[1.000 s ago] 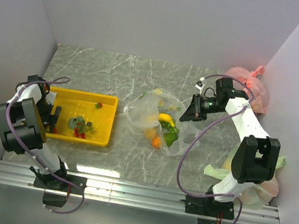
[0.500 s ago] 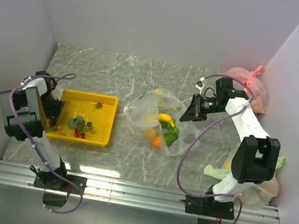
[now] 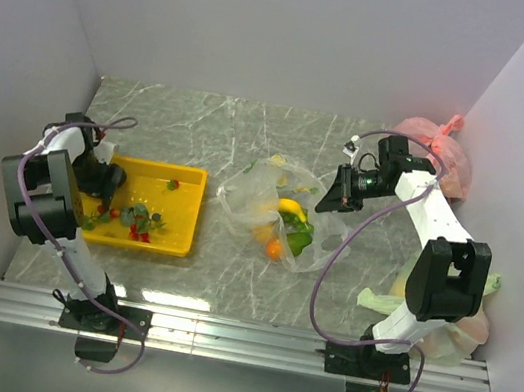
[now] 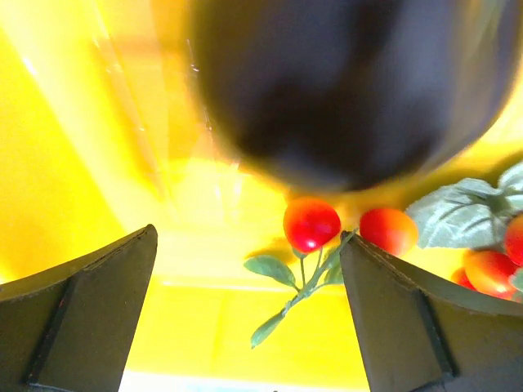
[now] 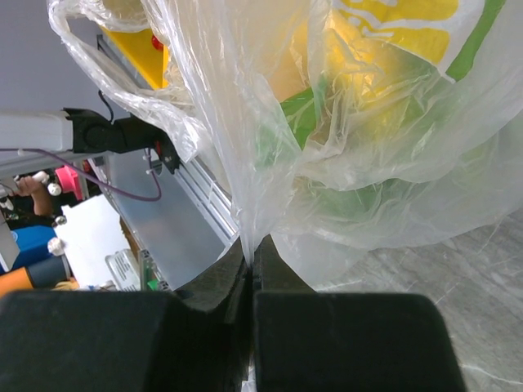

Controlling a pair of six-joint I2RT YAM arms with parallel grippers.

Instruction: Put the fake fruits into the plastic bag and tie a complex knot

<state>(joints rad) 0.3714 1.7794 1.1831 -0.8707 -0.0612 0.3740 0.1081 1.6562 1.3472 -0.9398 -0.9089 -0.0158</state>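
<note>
The plastic bag [image 3: 264, 196] lies at the table's middle with a yellow banana [image 3: 291, 206], a green pepper [image 3: 299, 239] and an orange [image 3: 275, 249] inside. My right gripper [image 3: 327, 203] is shut on the bag's film at its right side. In the right wrist view the film [image 5: 270, 122] is pinched between the fingers [image 5: 249, 245], and yellow and green fruit show through it. My left gripper [image 3: 108, 178] is open low inside the yellow tray [image 3: 191, 176]. Small red berries [image 4: 311, 224] on a leafy stem lie just ahead of its right finger [image 4: 392, 318]. More berries [image 3: 140, 232] lie in the tray.
A pink knotted bag [image 3: 440, 149] sits at the back right. Pale green bags [image 3: 447, 325] lie by the right arm's base. Walls close in on the left, back and right. A dark blurred shape [image 4: 343, 82] fills the top of the left wrist view.
My left gripper has moved from the tray's left edge away and to the right, into the tray toward the berries. The right gripper and the bag have not moved.
</note>
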